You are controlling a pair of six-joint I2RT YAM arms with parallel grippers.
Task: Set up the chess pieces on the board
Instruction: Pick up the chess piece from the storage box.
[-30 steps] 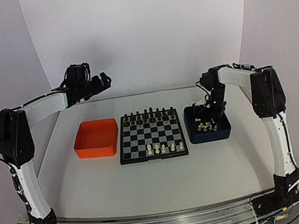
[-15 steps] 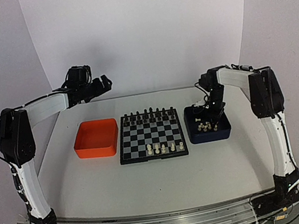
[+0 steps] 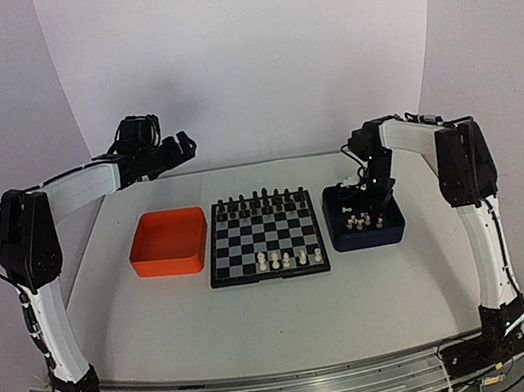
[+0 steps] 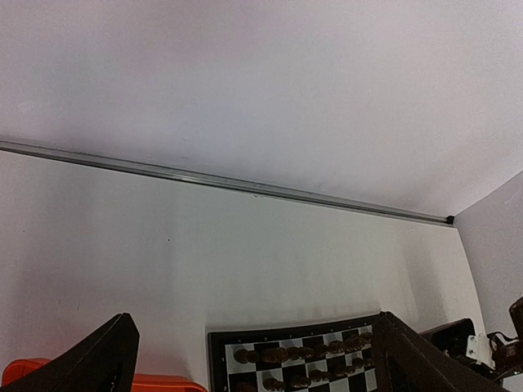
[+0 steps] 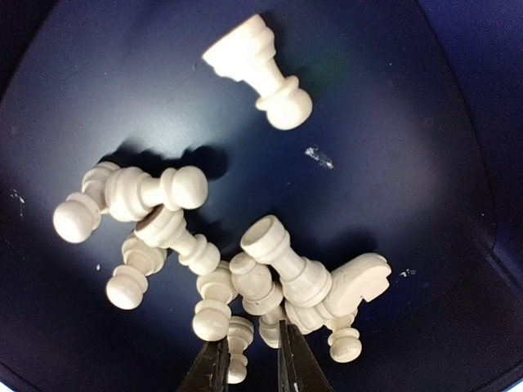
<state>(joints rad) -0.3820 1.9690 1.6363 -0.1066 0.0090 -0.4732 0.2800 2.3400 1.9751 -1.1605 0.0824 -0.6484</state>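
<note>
Most of the white chess pieces (image 5: 282, 261) lie toppled in a loose heap on the floor of the dark blue tray (image 5: 425, 122), several touching or lying across one another. One of them, the lone piece (image 5: 257, 61), lies on its side apart from the heap, toward the far part of the tray. A few more white pieces (image 3: 283, 259) stand upright along the near rows of the board (image 3: 264, 234). The board lies between the blue tray on its right and the orange tray (image 3: 166, 258) on its left, each tray just beside it. The black pieces (image 3: 258, 199) fill its far rows. The right gripper (image 5: 249, 367) reaches down into the blue tray at the near edge of the heap. Its two fingers are only narrowly apart with a small pale piece between their tips, but neighbouring pieces crowd in so closely that I cannot tell whether it is actually pinched. Only the right wrist view shows each tumbled piece, since from the top camera the arm covers part of the tray. The left gripper (image 4: 253, 318) hangs high above the far left of the table (image 3: 263, 318), well away from everything. Its fingers are spread wide and hold nothing. Its own camera looks past them at the backdrop and catches the far edge of the board with the dark row.
</note>
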